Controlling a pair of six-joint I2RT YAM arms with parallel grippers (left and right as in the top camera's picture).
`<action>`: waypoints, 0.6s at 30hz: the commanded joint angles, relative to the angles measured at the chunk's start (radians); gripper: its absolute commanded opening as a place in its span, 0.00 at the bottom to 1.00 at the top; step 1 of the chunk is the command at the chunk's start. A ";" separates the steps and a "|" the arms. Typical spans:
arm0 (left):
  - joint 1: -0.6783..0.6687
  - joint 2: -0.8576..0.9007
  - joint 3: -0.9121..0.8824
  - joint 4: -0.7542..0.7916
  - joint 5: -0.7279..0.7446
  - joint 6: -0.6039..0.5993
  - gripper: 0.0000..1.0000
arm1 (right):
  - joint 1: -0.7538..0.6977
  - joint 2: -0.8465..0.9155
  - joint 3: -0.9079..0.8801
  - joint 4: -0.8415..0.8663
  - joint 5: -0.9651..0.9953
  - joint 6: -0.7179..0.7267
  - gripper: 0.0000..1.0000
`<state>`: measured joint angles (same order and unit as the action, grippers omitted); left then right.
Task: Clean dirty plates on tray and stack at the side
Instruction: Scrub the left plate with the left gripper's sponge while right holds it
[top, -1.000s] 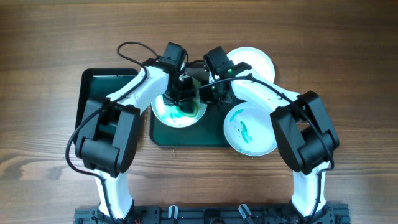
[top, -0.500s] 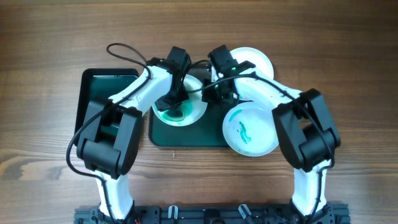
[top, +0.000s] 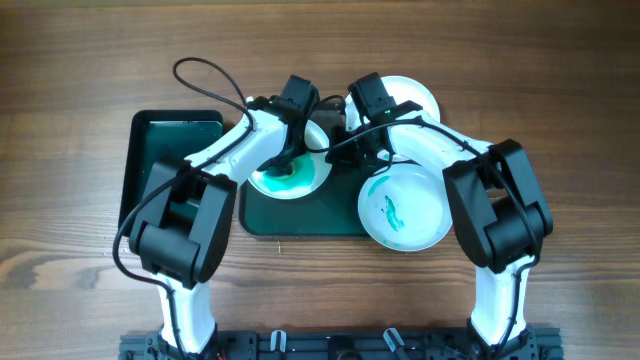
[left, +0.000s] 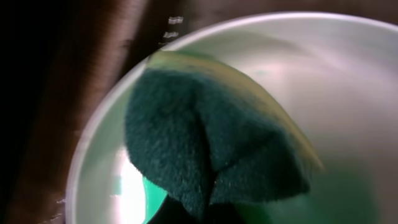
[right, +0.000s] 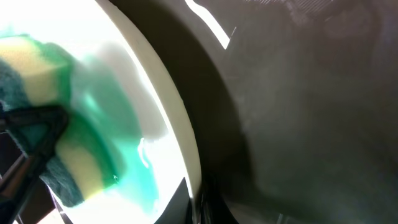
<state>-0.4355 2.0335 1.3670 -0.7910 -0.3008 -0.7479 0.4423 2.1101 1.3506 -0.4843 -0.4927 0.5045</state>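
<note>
Jaws on your left gripper (top: 285, 163) clamp the yellow-green sponge (left: 205, 143), those on the right gripper (top: 364, 152) unreadable, so sweep flat across the teal-smeared round white plate (left: 348, 93).

Three plates (top: 405, 215), two trays (top: 300, 218), one sponge (left: 205, 149)

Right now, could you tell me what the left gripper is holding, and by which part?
The left gripper holds a folded green-and-yellow sponge, pinched at the fold, pressed on the smeared plate.
</note>
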 joint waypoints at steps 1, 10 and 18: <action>0.015 0.022 -0.021 -0.043 0.054 0.032 0.04 | -0.001 0.027 -0.018 -0.006 -0.024 -0.007 0.04; 0.017 0.022 -0.021 0.143 0.777 0.508 0.04 | -0.001 0.027 -0.018 -0.010 -0.025 -0.007 0.04; 0.049 0.022 0.014 0.051 -0.060 0.105 0.04 | -0.001 0.027 -0.018 -0.010 -0.024 -0.008 0.04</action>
<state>-0.4252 2.0369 1.3674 -0.6556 -0.0151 -0.4919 0.4332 2.1101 1.3495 -0.4873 -0.5041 0.5011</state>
